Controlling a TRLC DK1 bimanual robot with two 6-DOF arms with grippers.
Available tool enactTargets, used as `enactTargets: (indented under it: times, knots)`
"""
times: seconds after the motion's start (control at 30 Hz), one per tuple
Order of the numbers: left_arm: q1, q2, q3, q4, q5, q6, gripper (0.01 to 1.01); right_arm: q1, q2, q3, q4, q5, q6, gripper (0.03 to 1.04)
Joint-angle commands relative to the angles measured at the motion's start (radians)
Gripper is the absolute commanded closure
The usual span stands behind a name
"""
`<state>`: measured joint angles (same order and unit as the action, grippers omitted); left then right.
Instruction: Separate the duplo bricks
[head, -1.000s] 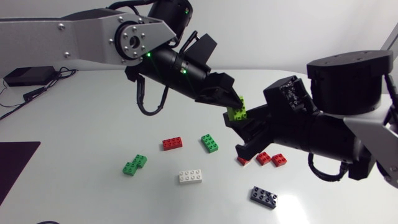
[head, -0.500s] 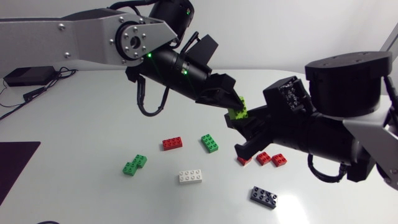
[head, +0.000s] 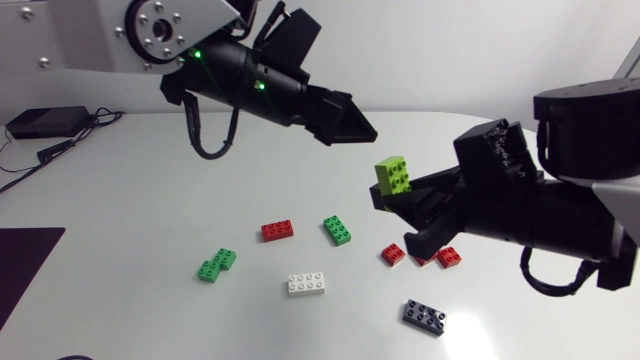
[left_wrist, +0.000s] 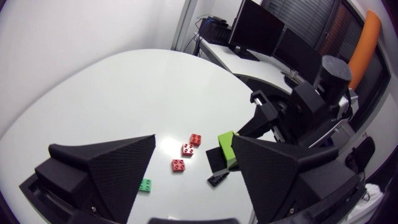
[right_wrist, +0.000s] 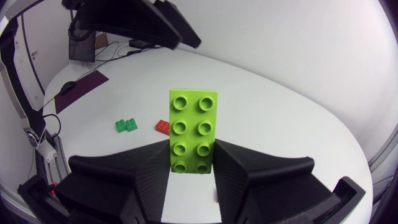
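Lime brick (right_wrist: 193, 127) is held upright between the fingers of the right tool (right_wrist: 191, 163), raised above the surface (head: 120, 200). The left tool (left_wrist: 193, 144) is spread wide, empty. Loose bricks (head: 306, 284) are scattered beneath; the green pair (head: 216, 265) is judged possibly unseparated.

At the centre of the frame a lime-green brick (right_wrist: 193, 130) stands upright, studs toward the camera, clamped between the right tool's (right_wrist: 191, 158) two fingers. Beyond it, green bricks (right_wrist: 129, 125) and a red brick (right_wrist: 163, 126) lie on the white surface (right_wrist: 280, 118), with the left tool (right_wrist: 149, 22) above them.
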<state>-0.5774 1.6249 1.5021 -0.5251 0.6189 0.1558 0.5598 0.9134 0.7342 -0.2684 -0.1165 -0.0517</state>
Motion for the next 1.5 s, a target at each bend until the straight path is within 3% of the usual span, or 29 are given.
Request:
enactTargets:
  times: [0.0,0.1,0.23,0.37,0.63,0.9,1.47]
  knots:
    - [0.005,-0.056,-0.071,0.002,-0.021,0.145,0.087,-0.072,0.015,0.031,-0.022,-0.049,0.009,0.94]
    - [-0.015,-0.134,-0.189,0.093,-0.077,0.264,0.087,-0.179,0.071,0.065,-0.037,-0.13,0.027,0.94]
    - [-0.114,-0.229,-0.401,0.22,-0.24,0.476,0.087,-0.271,0.124,0.142,-0.088,-0.226,0.055,0.94]
    - [-0.194,-0.278,-0.528,0.292,-0.327,0.577,0.087,-0.319,0.177,0.217,-0.15,-0.324,0.101,0.94]
    - [-0.214,-0.252,-0.58,0.445,-0.404,0.611,0.089,-0.282,0.234,0.249,-0.175,-0.388,0.174,0.95]
    - [-0.262,-0.204,-0.62,0.574,-0.504,0.674,0.102,-0.23,0.254,0.243,-0.181,-0.405,0.187,0.95]
    - [-0.271,-0.138,-0.612,0.706,-0.556,0.702,0.12,-0.159,0.266,0.206,-0.176,-0.405,0.194,0.95]
